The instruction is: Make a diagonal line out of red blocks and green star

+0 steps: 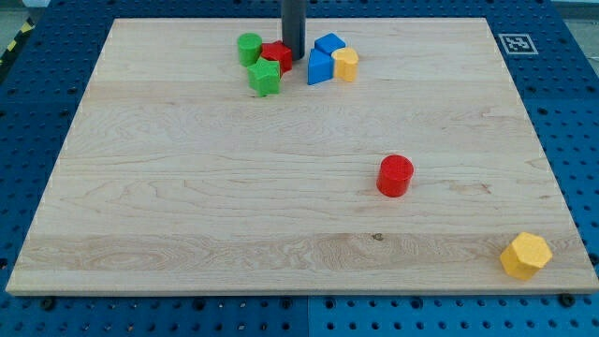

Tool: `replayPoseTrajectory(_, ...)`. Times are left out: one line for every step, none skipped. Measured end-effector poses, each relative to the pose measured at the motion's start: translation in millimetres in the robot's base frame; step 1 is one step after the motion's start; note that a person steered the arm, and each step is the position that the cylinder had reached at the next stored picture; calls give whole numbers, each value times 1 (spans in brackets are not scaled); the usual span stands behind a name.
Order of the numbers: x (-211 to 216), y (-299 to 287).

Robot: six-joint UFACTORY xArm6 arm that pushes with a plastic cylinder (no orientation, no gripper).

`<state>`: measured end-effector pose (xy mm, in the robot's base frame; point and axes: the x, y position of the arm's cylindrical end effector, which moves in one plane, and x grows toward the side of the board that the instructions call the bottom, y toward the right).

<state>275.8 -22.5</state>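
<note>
A red block (pixel 276 54), shape unclear, sits near the view's top between a green cylinder (pixel 249 48) and my rod. A green star (pixel 265 77) lies just below it, touching it. A red cylinder (pixel 395 175) stands alone right of the board's centre. My tip (pixel 293 57) is down at the right edge of the upper red block, touching or nearly touching it.
Two blue blocks (pixel 321 63) and a small yellow block (pixel 345 65) cluster right of my tip. A yellow hexagonal block (pixel 525 255) sits at the board's bottom right corner. The wooden board (pixel 187 206) lies on a blue perforated table.
</note>
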Motion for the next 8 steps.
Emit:
replayPoseTrajectory(-10, -22)
replayPoseTrajectory(-16, -37)
replayPoseTrajectory(-12, -64)
replayPoseTrajectory(1, -65)
replayPoseTrajectory(4, -65)
replayPoseTrajectory(4, -65)
replayPoseTrajectory(4, -47)
replayPoseTrajectory(15, -40)
